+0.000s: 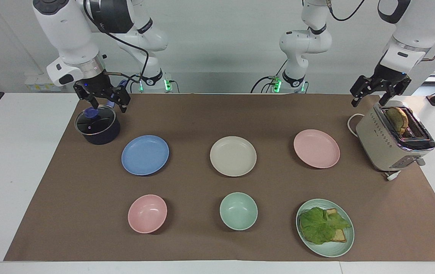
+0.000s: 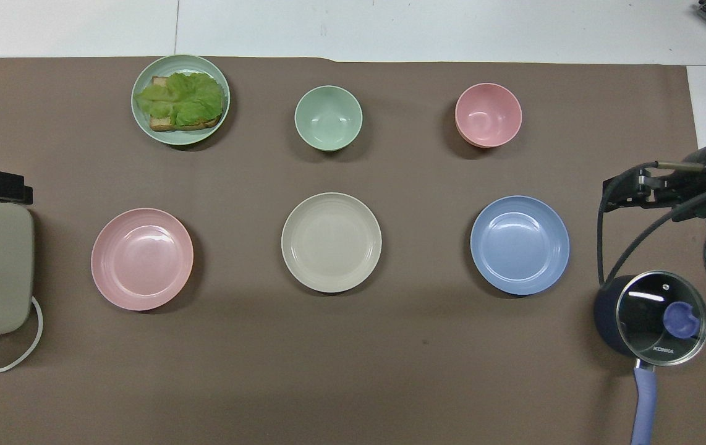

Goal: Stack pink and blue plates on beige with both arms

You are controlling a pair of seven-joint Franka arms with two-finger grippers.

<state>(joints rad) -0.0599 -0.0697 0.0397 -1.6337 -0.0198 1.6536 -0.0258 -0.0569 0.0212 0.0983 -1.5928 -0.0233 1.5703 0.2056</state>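
Black fingers of the right gripper (image 1: 102,99) stand spread and empty at the upper left of the facing view, hanging over the dark saucepan (image 1: 97,127) and its glass lid. You will find the left gripper (image 1: 380,90) at the upper right of that view, likewise spread and holding nothing, over the beige toaster (image 1: 392,142) with a bread slice in its slot. Both arms appear parked at the table ends, probably so that the middle stays free for the plates.

Locate the three task plates in one row across the centre of the frame. The blue plate (image 1: 145,155) lies left of centre in the facing view, just beside the saucepan and on the right arm's end. The beige plate (image 1: 233,156) sits at the middle, well apart from both others. The pink plate (image 1: 316,148) lies right of centre, near the toaster, on the left arm's end. This layout likely gives each arm one plate within reach and a shared target between them.

Ignore the lower row: a pink bowl (image 1: 147,213), a green bowl (image 1: 238,211), and a green plate (image 1: 325,227) carrying lettuce on bread.

No stacking is done yet; nothing rests on the beige plate.
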